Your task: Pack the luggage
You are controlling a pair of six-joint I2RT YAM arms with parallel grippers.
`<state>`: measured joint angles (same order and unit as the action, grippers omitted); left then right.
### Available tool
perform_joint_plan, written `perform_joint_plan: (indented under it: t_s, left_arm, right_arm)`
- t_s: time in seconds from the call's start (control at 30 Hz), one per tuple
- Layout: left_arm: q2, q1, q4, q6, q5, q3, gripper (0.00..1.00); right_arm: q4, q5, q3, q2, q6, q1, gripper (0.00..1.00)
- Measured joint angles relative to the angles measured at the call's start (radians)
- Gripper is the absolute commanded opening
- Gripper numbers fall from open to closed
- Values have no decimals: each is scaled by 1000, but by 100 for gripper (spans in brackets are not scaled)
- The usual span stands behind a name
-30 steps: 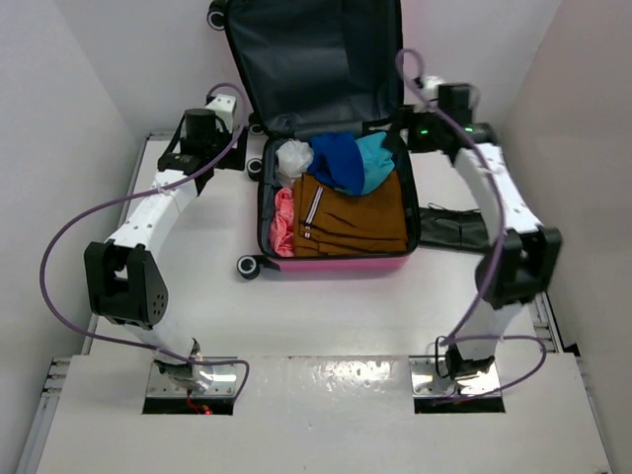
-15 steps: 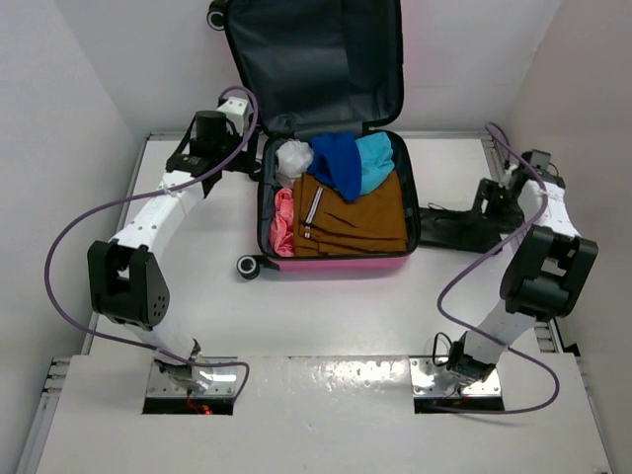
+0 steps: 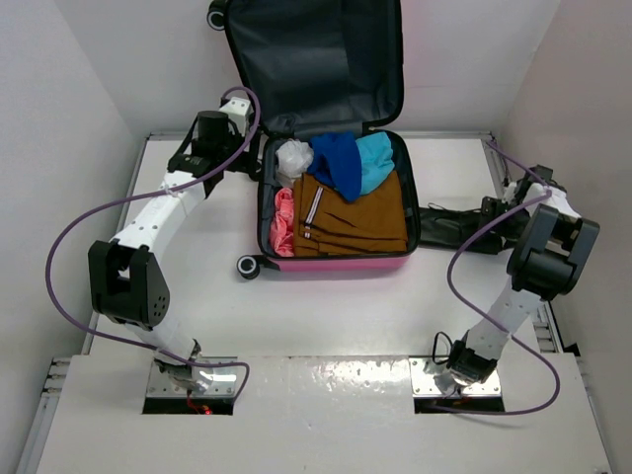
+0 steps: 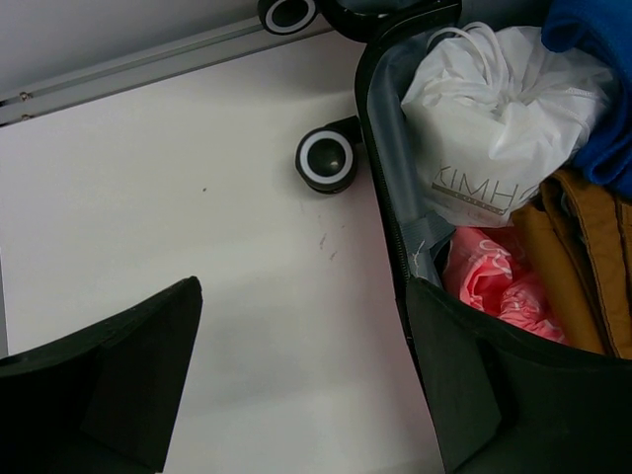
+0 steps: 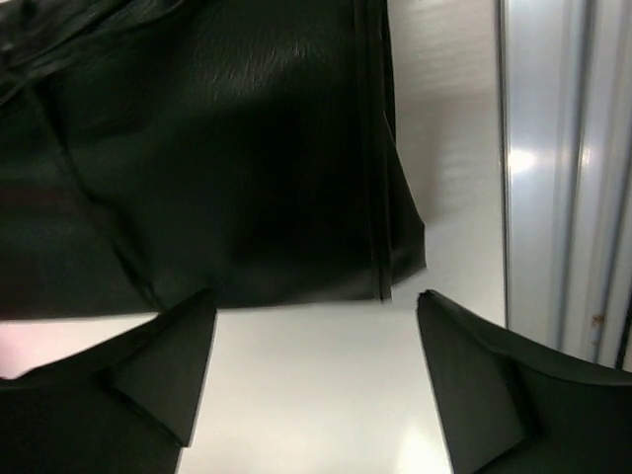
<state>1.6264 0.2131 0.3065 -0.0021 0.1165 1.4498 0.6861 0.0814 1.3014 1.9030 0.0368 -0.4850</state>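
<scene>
Two open grippers and one item not yet packed: that is how we read the scene. The luggage lies at the far middle of the table, its lid propped up against the back wall. The lower shell already holds a brown garment, a blue garment, a white bag and something pink.

The left gripper hovers beside the case's far left corner, near a wheel. Its jaws are spread and hold nothing.

The right gripper hangs over a black item lying on the table just to the right of the case. Its fingers stand wide apart, with only bare table between them. The item may be a folded garment or a soft pouch; the wrist view is too dark and blurred for us to tell.

We judge that the step in hand is picking up this last piece. The next move calls for lowering the right arm so the jaws straddle the item's near edge, then closing on it firmly. After that comes a lift high enough to clear the case's side wall, so the item can be laid on the clothes.
</scene>
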Motion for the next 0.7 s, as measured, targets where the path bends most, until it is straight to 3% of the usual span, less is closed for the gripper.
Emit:
perform_joint_plan:
  t_s: [0.2, 0.33, 0.37, 0.57, 0.7]
  left_arm:
    - [0, 6, 0, 1, 3, 0, 89]
    - [0, 6, 0, 1, 4, 0, 89]
    - [0, 6, 0, 1, 4, 0, 89]
    - [0, 6, 0, 0, 4, 0, 89]
    - [2, 8, 0, 0, 3, 0, 89]
  right_arm:
    - [-7, 21, 30, 91, 18, 0, 56]
    - [-4, 33, 45, 101, 41, -5, 8]
    - [-3, 36, 52, 103, 44, -5, 3]
    - [8, 81, 83, 90, 50, -3, 0]
    - [72, 118, 125, -23, 50, -3, 0]
